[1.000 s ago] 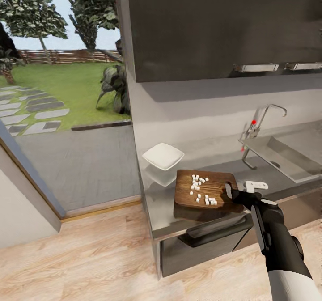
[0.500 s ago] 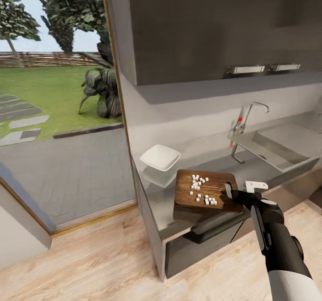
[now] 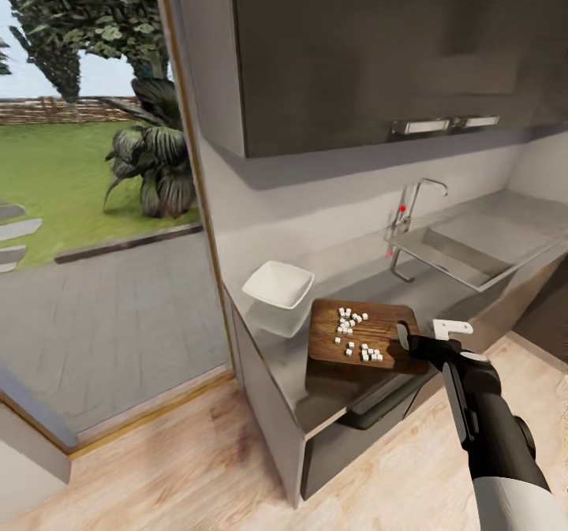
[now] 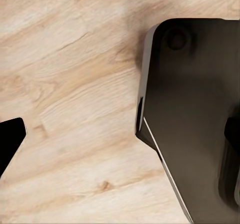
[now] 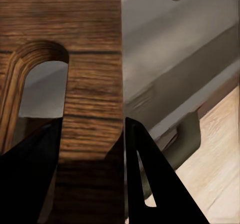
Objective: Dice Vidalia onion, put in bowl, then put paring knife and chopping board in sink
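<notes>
the right claw (image 3: 412,340) is clamped on the handle end of the chopping board (image 3: 359,334), its dark fingers (image 5: 150,184) pinching the wooden edge just beside the slot-shaped hole, as the right wrist view shows up close. the board looks lifted a little above the grey desk (image 3: 410,290), with a dark shadow under it near the front edge. a scatter of small white onion pieces (image 3: 353,334) lies on top of the board, mostly toward its middle. the white bowl (image 3: 278,286) sits on the desk just beside the board's far left corner, toward the wall. the sink (image 3: 465,251) lies well to the right along the desk, with its chrome tap (image 3: 410,211) and red dot at the back. a small white piece (image 3: 451,328) shows just beyond the right wrist; what it is cannot be told. the left wrist view looks down on a pale wooden floor (image 4: 75,109) and a dark body part of the robot (image 4: 195,114), with a black finger tip (image 4: 10,139) at the edge; whether the left claw is open or closed cannot be told.
</notes>
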You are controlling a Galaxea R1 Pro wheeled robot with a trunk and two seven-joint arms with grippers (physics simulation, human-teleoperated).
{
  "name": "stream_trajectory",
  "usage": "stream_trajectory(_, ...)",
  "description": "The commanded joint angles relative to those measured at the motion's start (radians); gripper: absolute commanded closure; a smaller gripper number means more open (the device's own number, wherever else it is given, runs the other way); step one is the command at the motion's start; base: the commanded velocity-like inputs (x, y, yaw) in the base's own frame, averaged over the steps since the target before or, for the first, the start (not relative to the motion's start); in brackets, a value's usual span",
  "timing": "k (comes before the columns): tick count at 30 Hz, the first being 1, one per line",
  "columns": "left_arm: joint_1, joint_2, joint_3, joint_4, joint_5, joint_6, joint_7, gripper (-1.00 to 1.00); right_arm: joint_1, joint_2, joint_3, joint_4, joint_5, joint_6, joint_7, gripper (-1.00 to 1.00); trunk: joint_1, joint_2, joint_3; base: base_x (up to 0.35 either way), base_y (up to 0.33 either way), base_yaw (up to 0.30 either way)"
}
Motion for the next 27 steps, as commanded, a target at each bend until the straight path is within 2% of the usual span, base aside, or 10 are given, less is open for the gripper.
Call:
stream_trajectory(1, 0.001, 0.0, -0.004, -0.001, 0.01, -0.002, 0.001, -1.0, -0.001, 0.0, -0.001, -0.001, 0.01, 0.005, 0.009, 1.0, 0.001, -0.002, -0.001, 0.166, 0.305, -0.258)
stream_trajectory(13, 0.0, 0.0, -0.004, 0.0, 0.01, -0.003, 0.0, -1.0, -0.001, 0.0, -0.001, -0.002, 0.01, 0.005, 0.009, 1.0, 0.001, -0.002, 0.01, 0.172, 0.301, -0.258)
stream_trajectory(27, 0.001, 0.0, -0.004, 0.0, 0.01, -0.002, 0.0, -1.0, -0.001, 0.0, -0.001, -0.003, 0.01, 0.005, 0.009, 1.0, 0.001, -0.002, 0.023, 0.011, 0.312, -0.254)
